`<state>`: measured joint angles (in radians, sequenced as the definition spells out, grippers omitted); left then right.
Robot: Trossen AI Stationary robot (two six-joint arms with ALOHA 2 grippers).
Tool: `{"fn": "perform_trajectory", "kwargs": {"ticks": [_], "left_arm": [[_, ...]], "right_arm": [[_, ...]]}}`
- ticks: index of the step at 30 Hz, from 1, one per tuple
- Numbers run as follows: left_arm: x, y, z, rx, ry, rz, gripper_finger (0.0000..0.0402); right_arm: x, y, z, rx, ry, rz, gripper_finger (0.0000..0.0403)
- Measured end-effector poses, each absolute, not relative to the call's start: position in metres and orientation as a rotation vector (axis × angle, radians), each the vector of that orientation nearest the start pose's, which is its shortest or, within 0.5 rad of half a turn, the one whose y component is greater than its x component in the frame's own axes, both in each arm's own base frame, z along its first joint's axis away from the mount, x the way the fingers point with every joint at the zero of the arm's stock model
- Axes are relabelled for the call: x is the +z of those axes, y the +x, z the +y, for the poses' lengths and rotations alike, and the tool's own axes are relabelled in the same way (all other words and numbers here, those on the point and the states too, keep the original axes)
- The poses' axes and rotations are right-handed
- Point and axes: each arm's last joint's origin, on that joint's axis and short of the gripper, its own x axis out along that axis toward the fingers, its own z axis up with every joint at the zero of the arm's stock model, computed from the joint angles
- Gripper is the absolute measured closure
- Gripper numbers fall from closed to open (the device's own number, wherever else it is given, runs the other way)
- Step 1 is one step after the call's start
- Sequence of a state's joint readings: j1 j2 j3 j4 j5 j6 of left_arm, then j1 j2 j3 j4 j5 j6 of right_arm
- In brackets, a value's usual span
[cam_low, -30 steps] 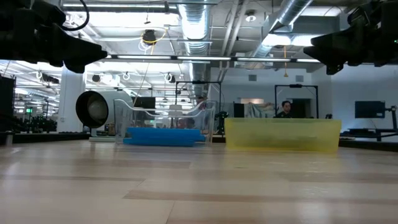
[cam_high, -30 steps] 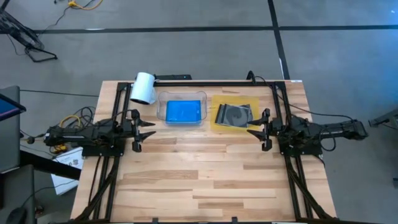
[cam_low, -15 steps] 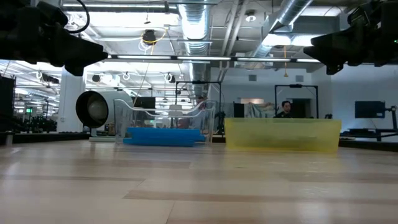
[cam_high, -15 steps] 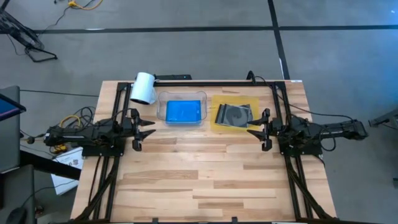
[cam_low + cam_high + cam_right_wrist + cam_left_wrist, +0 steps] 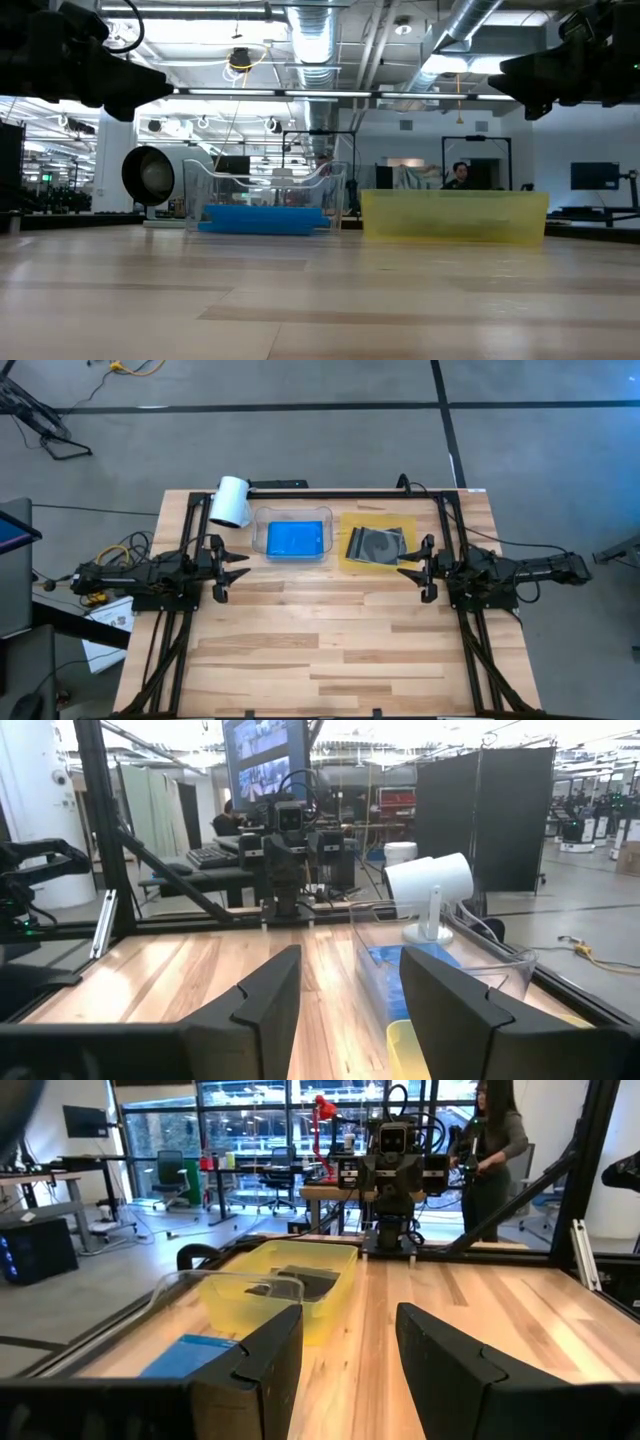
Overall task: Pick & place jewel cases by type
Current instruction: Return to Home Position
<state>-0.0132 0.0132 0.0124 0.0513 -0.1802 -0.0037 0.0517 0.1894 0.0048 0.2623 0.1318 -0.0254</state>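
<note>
Blue jewel cases (image 5: 297, 539) lie stacked flat in the clear plastic tray (image 5: 262, 532) at the table's far middle; they show as a blue slab (image 5: 264, 219) in the low view. Grey-clear cases with dark discs (image 5: 376, 545) lie in the yellow tray (image 5: 350, 560) right of it. My left gripper (image 5: 236, 568) is open, raised above the table near the clear tray's left near corner. My right gripper (image 5: 411, 569) is open too, raised just near the yellow tray's right near corner. Both hold nothing.
A white camera-like cylinder on a stand (image 5: 230, 501) sits at the far left corner beside the clear tray. Black frame rails (image 5: 350, 492) run along the far edge and both sides. The bare wooden tabletop (image 5: 320, 640) spreads across the near half.
</note>
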Motion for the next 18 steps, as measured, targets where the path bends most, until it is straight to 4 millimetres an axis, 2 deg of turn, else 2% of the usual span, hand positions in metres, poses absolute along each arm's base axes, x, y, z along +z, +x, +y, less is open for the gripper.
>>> {"fn": "perform_trajectory", "kwargs": {"ticks": [18], "left_arm": [[0.1715,0.0973,0.0039,0.167,0.0,-0.05,0.0244]], "right_arm": [[0.1747,0.1088,0.0018,-0.081,-0.018,-0.076,0.0238]]}}
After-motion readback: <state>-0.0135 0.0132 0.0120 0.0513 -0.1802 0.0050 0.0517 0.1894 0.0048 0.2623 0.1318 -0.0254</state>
